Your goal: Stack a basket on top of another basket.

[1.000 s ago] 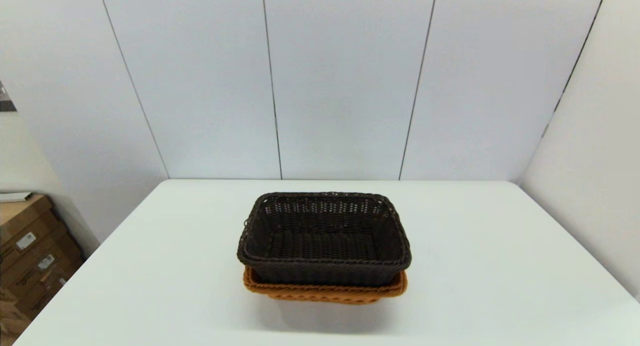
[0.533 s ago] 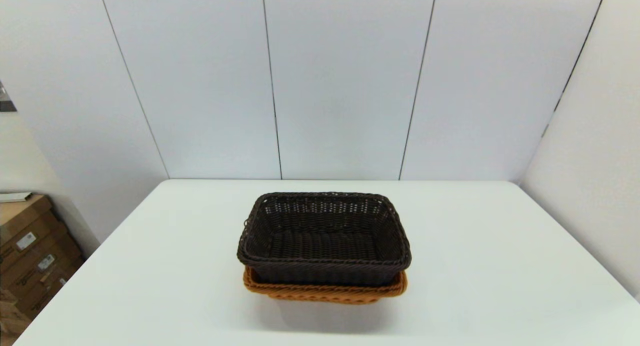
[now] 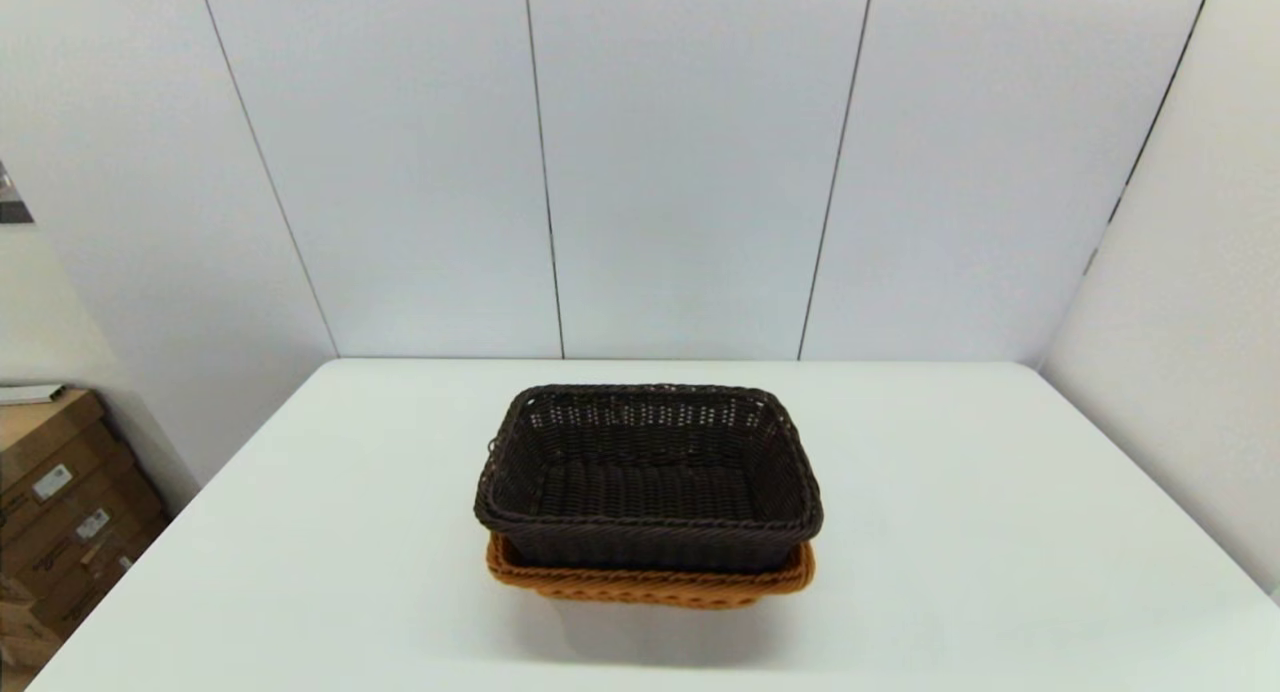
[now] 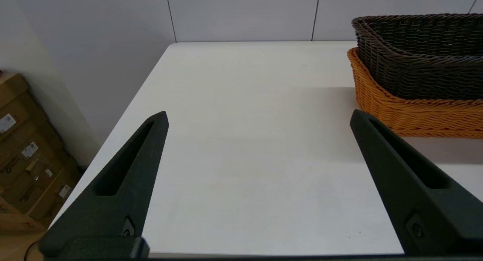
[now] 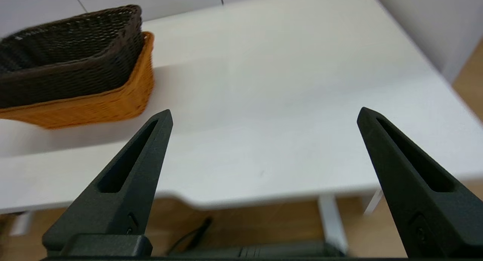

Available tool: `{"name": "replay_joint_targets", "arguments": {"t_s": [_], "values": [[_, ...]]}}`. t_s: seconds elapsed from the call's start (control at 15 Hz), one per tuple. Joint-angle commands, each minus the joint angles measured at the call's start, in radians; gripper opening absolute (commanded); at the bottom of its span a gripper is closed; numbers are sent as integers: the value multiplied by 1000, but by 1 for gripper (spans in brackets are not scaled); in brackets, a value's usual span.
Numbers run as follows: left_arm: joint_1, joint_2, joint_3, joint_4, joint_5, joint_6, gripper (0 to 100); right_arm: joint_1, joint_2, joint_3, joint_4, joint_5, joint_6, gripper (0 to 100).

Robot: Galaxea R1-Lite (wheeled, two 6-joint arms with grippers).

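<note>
The dark brown basket [image 3: 648, 477] sits nested inside the orange-tan basket [image 3: 650, 584] at the middle of the white table [image 3: 950, 532], its rim above the orange rim. Both baskets also show in the left wrist view, dark basket [image 4: 422, 53] over orange basket [image 4: 411, 114], and in the right wrist view, dark basket [image 5: 68, 61] over orange basket [image 5: 98, 106]. My left gripper [image 4: 258, 115] is open with nothing between its fingers, near the table's front left, apart from the baskets. My right gripper [image 5: 264, 115] is open and empty, off the table's front right edge. Neither arm shows in the head view.
Cardboard boxes [image 3: 60, 502] stand on the floor left of the table. White wall panels close the back and right sides. Table legs [image 5: 332, 223] and a cable show below the front edge in the right wrist view.
</note>
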Motion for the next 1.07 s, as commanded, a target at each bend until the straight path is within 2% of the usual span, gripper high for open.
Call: {"name": "replay_joint_targets", "arguments": {"t_s": [0.07, 0.27, 0.4, 1.07], "values": [[0, 0, 0, 0, 0, 0, 100, 0, 0, 249, -393, 11, -174, 100], [0, 0, 0, 0, 0, 0, 100, 0, 0, 330, -459, 9, -248, 100], [0, 0, 0, 0, 0, 0, 100, 2, 0, 362, -515, 11, -234, 100], [0, 0, 0, 1, 0, 0, 100, 2, 0, 364, -518, 8, -210, 100]]}}
